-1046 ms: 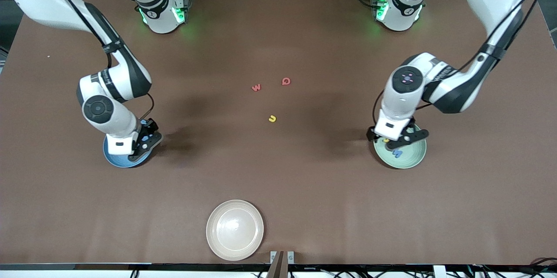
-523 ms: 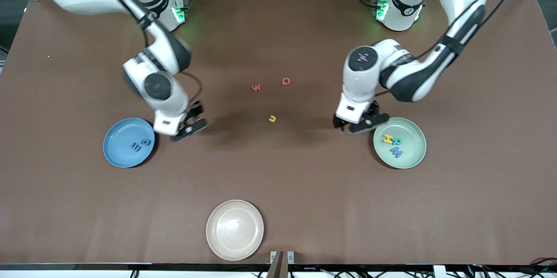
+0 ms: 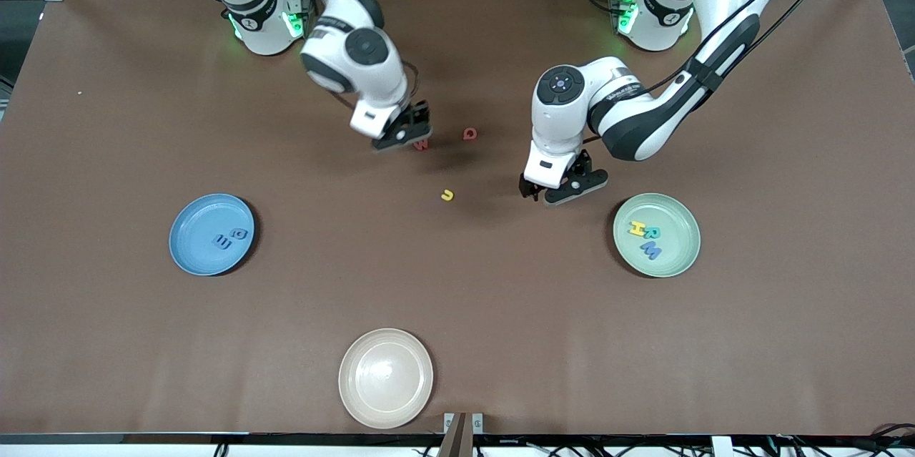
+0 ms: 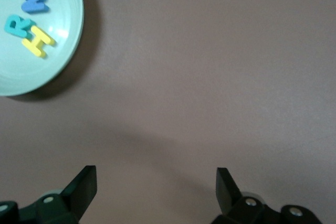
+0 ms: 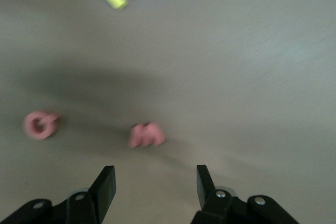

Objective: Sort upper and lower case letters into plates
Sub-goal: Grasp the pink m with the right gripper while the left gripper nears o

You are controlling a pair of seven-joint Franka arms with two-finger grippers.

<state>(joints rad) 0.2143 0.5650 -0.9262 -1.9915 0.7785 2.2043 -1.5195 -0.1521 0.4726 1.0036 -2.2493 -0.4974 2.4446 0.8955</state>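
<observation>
Plates now held five sorted letters, and both arms had left them within the last second: the blue plate [image 3: 211, 234] carried two blue letters [image 3: 230, 238], the pale green plate [image 3: 657, 234] a yellow H [image 3: 635, 228], teal R [image 3: 652, 232] and blue M [image 3: 651, 250]. With fingers spread wide and empty, the right gripper [image 3: 402, 134] hung just over the red w [image 3: 422, 145], beside the red Q [image 3: 470, 134] and farther from the front camera than the yellow u [image 3: 447, 194]. The left gripper [image 3: 565, 189], also wide open, hovered over bare surface [image 3: 457, 285] between the yellow u and the pale green plate, so three letters seemed left to sort.

The right gripper [image 3: 402, 134] partly hides the red letter [image 3: 422, 145].
</observation>
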